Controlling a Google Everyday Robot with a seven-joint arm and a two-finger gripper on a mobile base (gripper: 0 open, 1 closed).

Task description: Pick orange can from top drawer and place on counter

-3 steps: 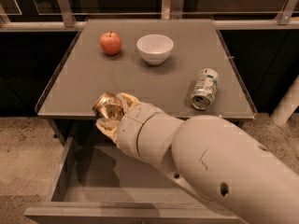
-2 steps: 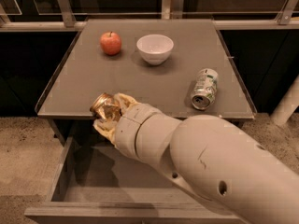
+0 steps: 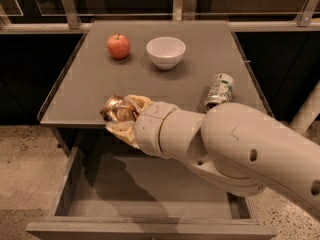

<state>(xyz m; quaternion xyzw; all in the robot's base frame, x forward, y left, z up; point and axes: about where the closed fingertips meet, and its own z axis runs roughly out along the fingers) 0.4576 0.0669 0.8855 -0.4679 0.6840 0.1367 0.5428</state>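
Observation:
The orange can (image 3: pixel 114 109), brownish-orange and shiny, is held in my gripper (image 3: pixel 121 117) at the counter's front edge, above the left part of the open top drawer (image 3: pixel 150 184). The gripper's pale fingers (image 3: pixel 135 103) wrap around the can, which sits tilted with its shiny end facing left. The counter (image 3: pixel 90 84) is a flat grey-brown tabletop with a thin raised rim. My large beige arm (image 3: pixel 225 149) reaches in from the lower right and hides the drawer's right part.
On the counter stand a red apple (image 3: pixel 118 46) at the back left and a white bowl (image 3: pixel 165 52) at the back middle. A white-and-green can (image 3: pixel 219 90) lies on its side at the right. Metal railing posts (image 3: pixel 67 4) run behind the counter.
The gripper with the orange can has shifted very slightly up and right at the counter's front edge. Nothing else has moved.

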